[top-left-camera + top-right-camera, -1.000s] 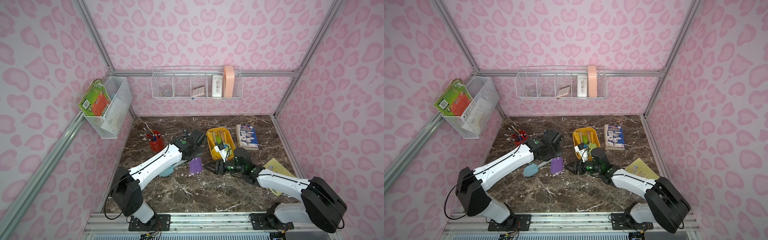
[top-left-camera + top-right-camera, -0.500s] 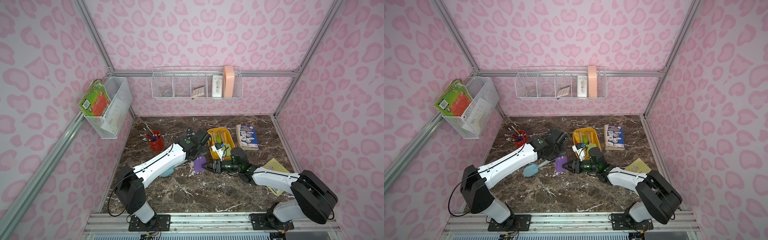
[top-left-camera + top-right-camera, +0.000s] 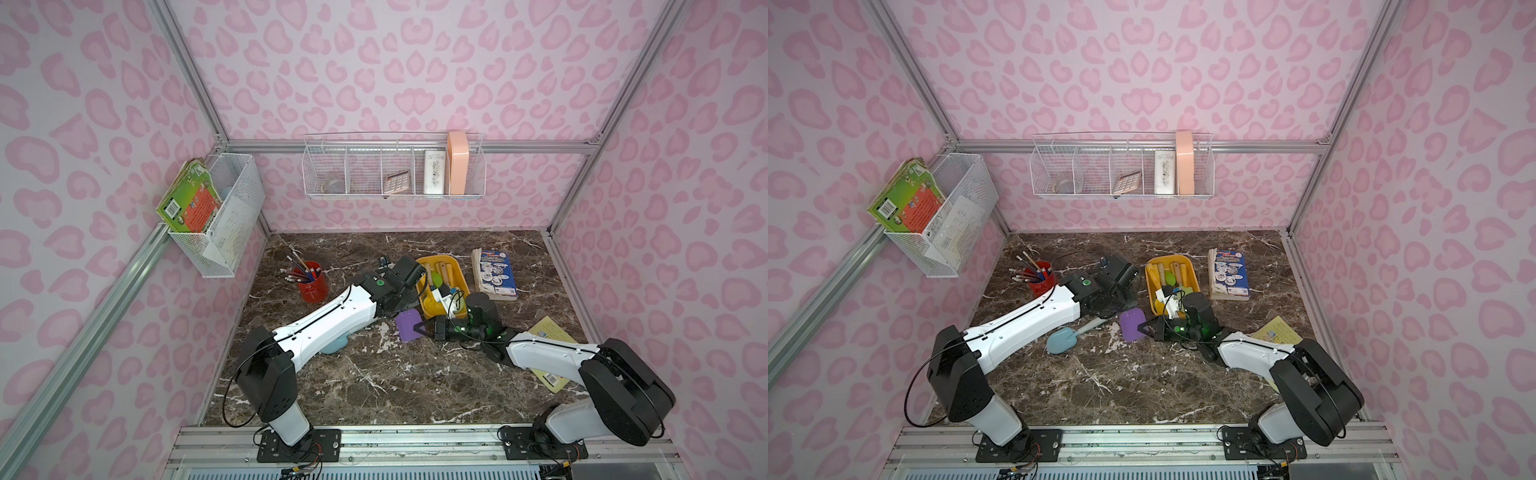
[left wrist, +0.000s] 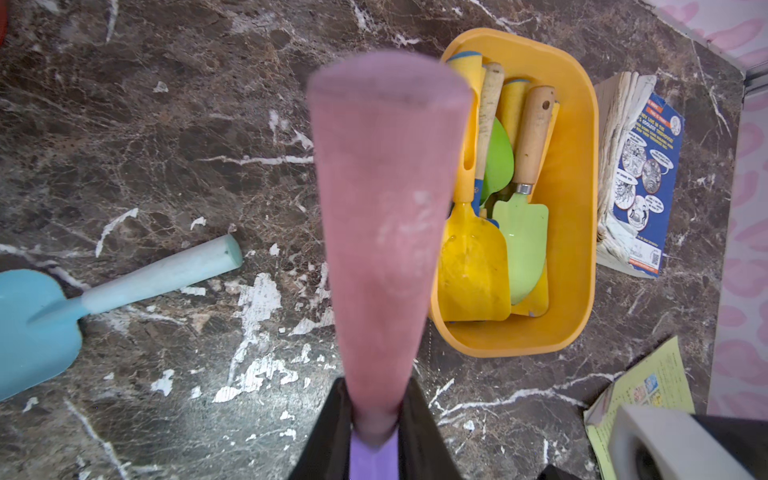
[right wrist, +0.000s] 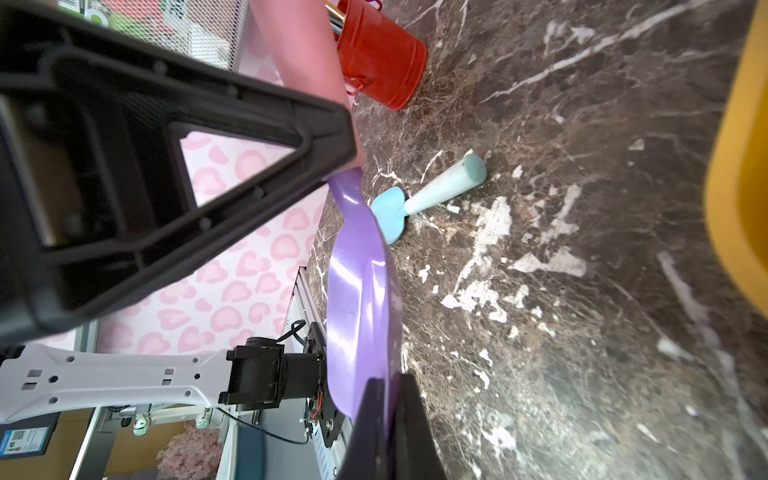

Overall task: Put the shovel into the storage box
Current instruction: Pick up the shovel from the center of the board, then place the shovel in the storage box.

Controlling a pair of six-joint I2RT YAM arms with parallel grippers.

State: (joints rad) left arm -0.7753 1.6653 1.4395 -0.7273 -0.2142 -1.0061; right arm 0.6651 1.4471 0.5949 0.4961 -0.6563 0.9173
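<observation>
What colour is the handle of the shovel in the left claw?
Pink. The shovel handle shows best in the left wrist view.

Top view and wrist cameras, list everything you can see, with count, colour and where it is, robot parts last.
table: one, dark marble, underneath everything
storage box: one, yellow-orange, mid table
shovels in the box: about four, yellow and green
purple shovel: one, purple blade, pink handle, gripped at both ends beside the storage box
blue shovel: one, light blue, lying on the table
pencil cup: one, red, toward the left wall
blue book: one, blue and white, right of the box
yellow booklet: one, yellow, front right of the table
wire baskets: two, white, left wall and back wall
left arm: one, white and black, jaws shut on the purple shovel's handle
right arm: one, white and black, jaws shut on its blade
</observation>
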